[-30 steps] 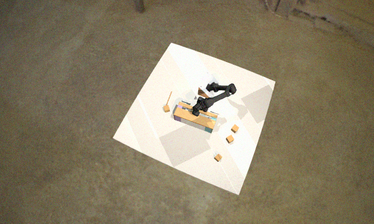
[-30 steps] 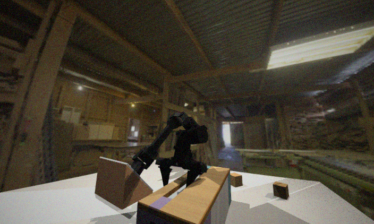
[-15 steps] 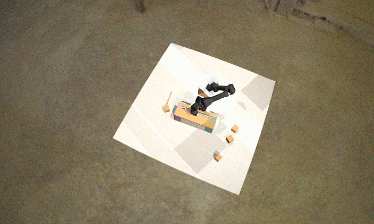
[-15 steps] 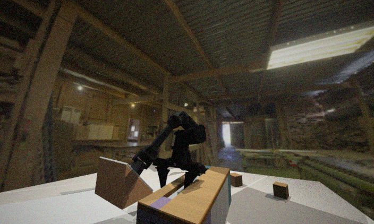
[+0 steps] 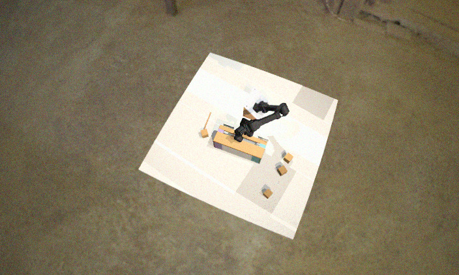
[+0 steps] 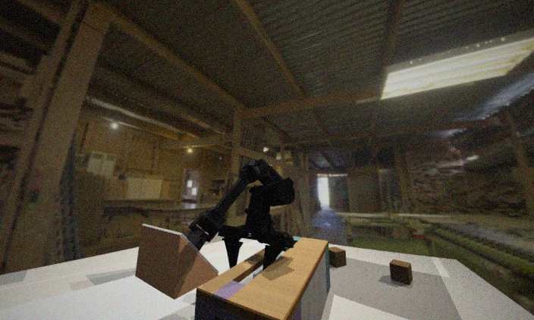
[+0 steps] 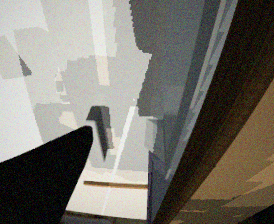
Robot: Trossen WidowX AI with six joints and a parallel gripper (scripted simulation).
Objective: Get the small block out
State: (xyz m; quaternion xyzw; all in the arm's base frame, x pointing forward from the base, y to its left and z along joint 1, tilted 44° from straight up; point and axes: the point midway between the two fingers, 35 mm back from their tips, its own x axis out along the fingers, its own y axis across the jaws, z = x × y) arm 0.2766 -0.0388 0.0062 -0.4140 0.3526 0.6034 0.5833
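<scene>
Exterior view: the tool [image 5: 239,133] [image 6: 252,261] straddles the near strip of the box's top, its fingers wide apart with nothing between them; one finger reaches down at the slot of the box [image 5: 238,145] [image 6: 275,287], the other hangs outside it. The small block to be freed is not to be made out in any view; presumably it sits on the shelf beneath the tool, hidden by the box's top. The step in hand looks like reaching through the slot to slide that block along. Done well, the inner finger would go in beside the block, on the side facing the pocket, then sweep slowly parallel to the slot, touching neither rim. Which end is open I cannot tell, so that wants settling before any push. The wooden wedge [image 5: 249,113] [image 6: 165,258] behind the tool leaves the arm's links little room; keep sideways swings small.
</scene>
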